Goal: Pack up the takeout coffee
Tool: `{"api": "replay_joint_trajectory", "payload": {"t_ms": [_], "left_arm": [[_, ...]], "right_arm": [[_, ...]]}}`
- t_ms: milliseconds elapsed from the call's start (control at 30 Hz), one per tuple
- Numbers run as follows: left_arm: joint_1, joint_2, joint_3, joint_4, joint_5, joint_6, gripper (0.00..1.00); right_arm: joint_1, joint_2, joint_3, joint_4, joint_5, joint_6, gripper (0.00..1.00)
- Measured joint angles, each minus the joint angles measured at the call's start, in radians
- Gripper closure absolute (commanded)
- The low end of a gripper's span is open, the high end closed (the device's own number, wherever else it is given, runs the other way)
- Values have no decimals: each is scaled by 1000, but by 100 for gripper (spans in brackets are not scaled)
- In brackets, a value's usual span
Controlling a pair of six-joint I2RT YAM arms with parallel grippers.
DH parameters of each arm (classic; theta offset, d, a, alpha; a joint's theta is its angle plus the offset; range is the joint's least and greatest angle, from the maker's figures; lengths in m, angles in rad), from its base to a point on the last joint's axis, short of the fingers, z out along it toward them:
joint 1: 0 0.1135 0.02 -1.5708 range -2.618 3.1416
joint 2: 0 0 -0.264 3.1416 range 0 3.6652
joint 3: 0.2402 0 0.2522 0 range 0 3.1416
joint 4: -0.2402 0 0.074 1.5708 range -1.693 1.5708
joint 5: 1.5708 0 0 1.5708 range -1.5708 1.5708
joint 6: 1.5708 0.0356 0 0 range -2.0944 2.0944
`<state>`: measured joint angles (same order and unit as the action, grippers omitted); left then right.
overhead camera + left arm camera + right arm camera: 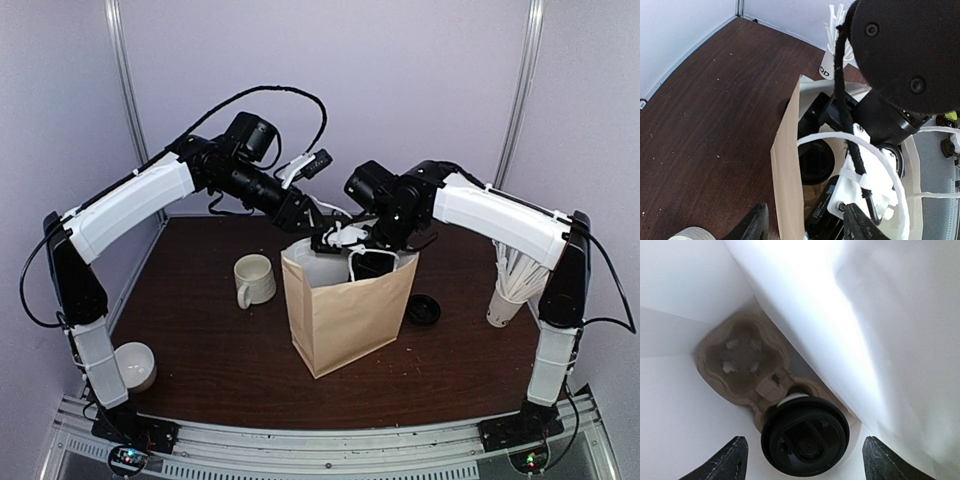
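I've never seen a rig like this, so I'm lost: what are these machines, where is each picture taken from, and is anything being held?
These are two robot arms bolted at the near edge of a brown table. The wide picture comes from a fixed camera above and behind them. The other two come from cameras on the wrists, each showing its own gripper's dark tips at the bottom. On the table stand a paper bag, a cream mug, a cup of straws, a loose black lid and a white cup. The right wrist view looks down inside the bag: the takeout coffee, dark lid up, sits in a cardboard cup carrier, with the right gripper open above it, not touching. The left gripper looks open astride the bag's wall. Nothing seems held.
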<state>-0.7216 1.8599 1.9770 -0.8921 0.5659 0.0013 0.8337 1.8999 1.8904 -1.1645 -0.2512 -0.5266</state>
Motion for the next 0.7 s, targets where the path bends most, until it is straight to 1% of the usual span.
{"api": "replay_joint_trajectory", "payload": {"t_ms": [100,133,200,267,433,500,567,700], "left_arm": [[0,0,0,-2,-16,0,48],[0,0,0,-3,-17,0,48],[0,-1,-1,-8,-45,1,47],[2,-2,-3,-8,-61,2,43],[2,-8,-19,-20,-74,5,42],[2,-18,-31,-26,-74,6,41],[2,-35,-42,-25,-72,8,38],[2,-81,-60,-23,-64,14,33]], "right_arm": [[0,0,3,-13,-8,0,3],[-1,0,4,-22,-13,-4,1],[-2,0,14,-37,-33,-21,1],[-3,0,30,-56,-57,-35,1],[-23,0,116,-89,-172,-61,13],[-35,0,143,-105,-222,-72,15],[-43,0,161,-122,-261,-86,15],[-49,0,201,-166,-309,-117,6]]}}
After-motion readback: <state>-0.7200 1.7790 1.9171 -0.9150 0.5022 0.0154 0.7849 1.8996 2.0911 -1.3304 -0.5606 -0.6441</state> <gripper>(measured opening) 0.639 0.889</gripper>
